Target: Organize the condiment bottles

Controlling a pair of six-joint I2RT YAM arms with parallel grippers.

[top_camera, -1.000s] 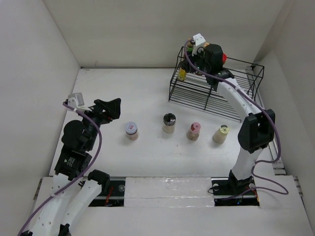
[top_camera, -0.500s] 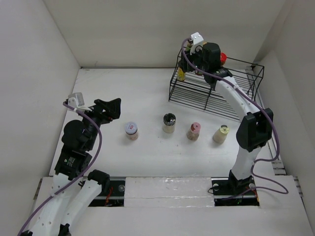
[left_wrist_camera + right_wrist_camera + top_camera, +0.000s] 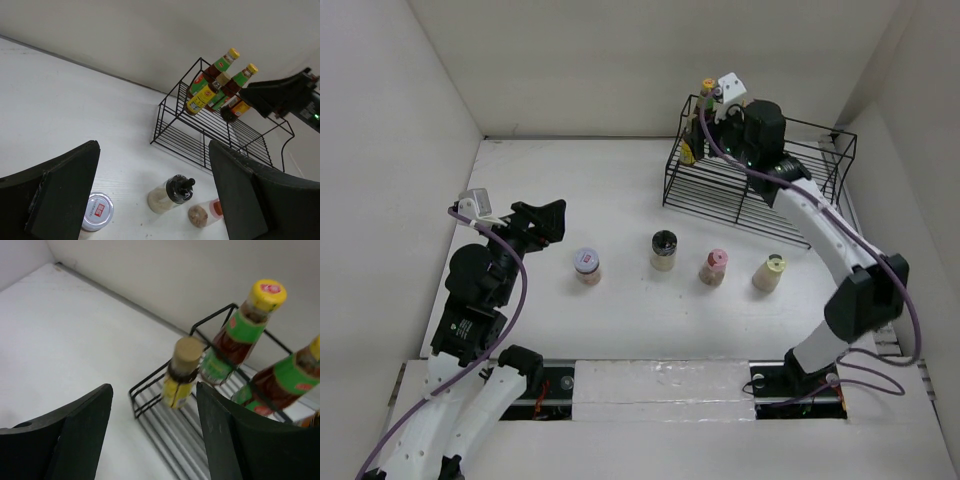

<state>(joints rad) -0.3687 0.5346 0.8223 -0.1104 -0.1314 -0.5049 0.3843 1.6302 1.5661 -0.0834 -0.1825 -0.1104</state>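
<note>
Black wire makes up the rack [image 3: 720,190] at the far right of the tabletop [image 3: 570,180], and the sorted condiments are gathered there. Two tall yellow-capped bottles [image 3: 221,64] lean against its back rail in the far left corner. The small yellow bottle [image 3: 179,376] stands upright on the wires just beside them. From the left wrist a darker jar [image 3: 230,112] shows next to that group, partly hidden by the right arm.

The right gripper [image 3: 712,112] hangs over that same corner with its jaws spread and nothing between them. Its own camera looks down on the small yellow bottle, which stands clear of the fingers [image 3: 70,435]. Packing the bottles tight into the back corner looks deliberate, as it leaves the front wires free for the rest.

Four bottles stand in a row on the tabletop, well apart from the rack: a white-lidded jar [image 3: 587,264], a dark-topped grinder [image 3: 663,250], a pink-capped bottle [image 3: 714,267] and a cream bottle [image 3: 769,272]. The gaps between them leave room for jaws to close around one without knocking its neighbour.

The left gripper [image 3: 548,216] is held above the tabletop near the white-lidded jar, wide open and empty. The job looks about half done, and the cream bottle is the easiest reach for the right arm.
</note>
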